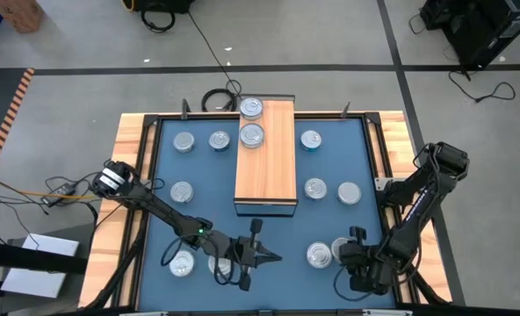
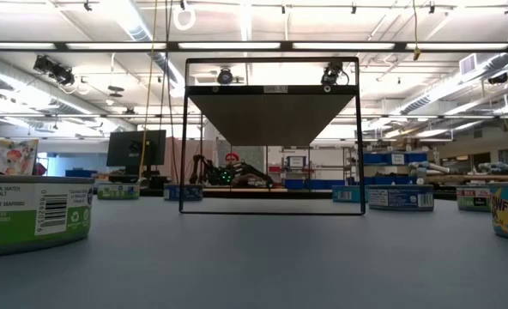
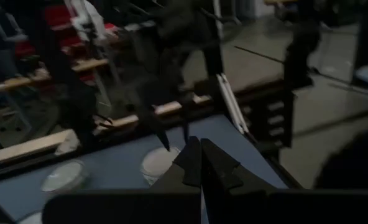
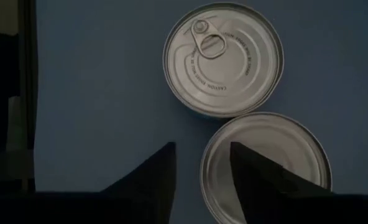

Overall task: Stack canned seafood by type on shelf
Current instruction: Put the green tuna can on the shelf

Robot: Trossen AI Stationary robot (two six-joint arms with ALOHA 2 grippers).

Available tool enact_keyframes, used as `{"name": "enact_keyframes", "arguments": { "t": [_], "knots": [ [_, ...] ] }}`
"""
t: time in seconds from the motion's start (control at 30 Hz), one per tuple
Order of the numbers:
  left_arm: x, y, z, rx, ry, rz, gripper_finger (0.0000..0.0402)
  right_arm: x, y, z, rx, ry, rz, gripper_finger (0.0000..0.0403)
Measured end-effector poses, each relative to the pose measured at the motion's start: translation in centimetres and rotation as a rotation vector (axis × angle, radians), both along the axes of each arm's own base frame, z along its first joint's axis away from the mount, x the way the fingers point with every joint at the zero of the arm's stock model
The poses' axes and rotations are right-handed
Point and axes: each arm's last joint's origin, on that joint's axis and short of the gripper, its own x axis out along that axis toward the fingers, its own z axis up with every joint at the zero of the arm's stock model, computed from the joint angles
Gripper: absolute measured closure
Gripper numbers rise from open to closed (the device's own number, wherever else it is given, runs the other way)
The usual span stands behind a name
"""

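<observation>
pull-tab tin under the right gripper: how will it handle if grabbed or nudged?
The pull-tab tin looks rigid metal, so probably no give. Its smooth lid suggests it may slip. Flat and low, it likely slides rather than tips, and could shove the plain-lid tin touching it.

Two tins sit on the shelf at its twelve o'clock end; two touching tins lie at five o'clock.

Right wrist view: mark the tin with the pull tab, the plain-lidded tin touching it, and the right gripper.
Tin with the pull tab (image 4: 223, 59): right wrist view, middle of its lid.
Plain-lidded tin (image 4: 277, 149): right wrist view, bare lid above the finger.
Right gripper (image 4: 202, 171): right wrist view, midway between its open fingertips.
</observation>
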Motion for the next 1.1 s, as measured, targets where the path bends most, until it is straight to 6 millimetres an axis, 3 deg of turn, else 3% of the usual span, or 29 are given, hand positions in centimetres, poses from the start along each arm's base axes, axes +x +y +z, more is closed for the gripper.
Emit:
{"name": "enact_keyframes", "arguments": {
  "t": [0.67, 1.1],
  "knots": [
    [-0.6, -0.2, 1.0, 0.044, -0.022, -0.013, 0.04, 1.2, -0.7, 0.0, 0.061, 0.01, -0.127, 0.0242],
    [-0.5, 0.0, 1.0, 0.068, -0.032, -0.009, 0.04, 3.0, -2.5, -0.2, 0.13, 0.193, -0.093, 0.0242]
  ]
}}
